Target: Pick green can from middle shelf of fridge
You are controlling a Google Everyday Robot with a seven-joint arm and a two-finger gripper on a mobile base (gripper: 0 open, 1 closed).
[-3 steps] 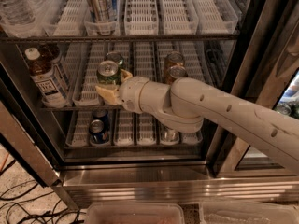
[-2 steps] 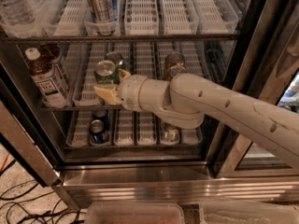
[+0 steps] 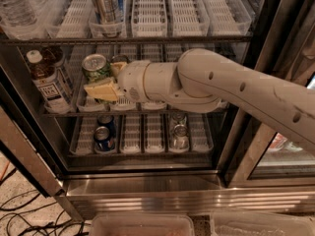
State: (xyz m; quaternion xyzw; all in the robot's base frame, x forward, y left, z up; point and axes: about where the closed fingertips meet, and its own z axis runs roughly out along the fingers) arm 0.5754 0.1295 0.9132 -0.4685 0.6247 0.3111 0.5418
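Where the white arm (image 3: 236,90) enters from the right edge of the camera view, it runs leftward and upward through the open front of the fridge (image 3: 147,193), with its thick cylindrical wrist section lying level across the middle shelf (image 3: 64,113). At the end of the wrist, the hand (image 3: 101,77) points left, toward the left-hand lanes of that shelf. Its two pale yellow fingers (image 3: 101,90) are set on opposite sides of the green can (image 3: 96,67): one crosses the lower front of the can body, and the other lies against the can's right side, partly hidden behind it. Both appear to press on the can, so the hand is closed around it in a grip. The green can is held above the second white slotted lane from the left on the middle shelf, directly at the tip of the hand and upright or close to it. Its body is bright green, and its silver lid faces up toward the camera, the lower part being covered by the front finger. Just to the left, in the neighbouring lane, stands a dark bottle (image 3: 47,80) with a white cap and a white label, near the can but apart from it. On the tier above, a tall silver can (image 3: 106,4) stands over the hand. On the tier below, a blue can (image 3: 102,134) lies under the hand.
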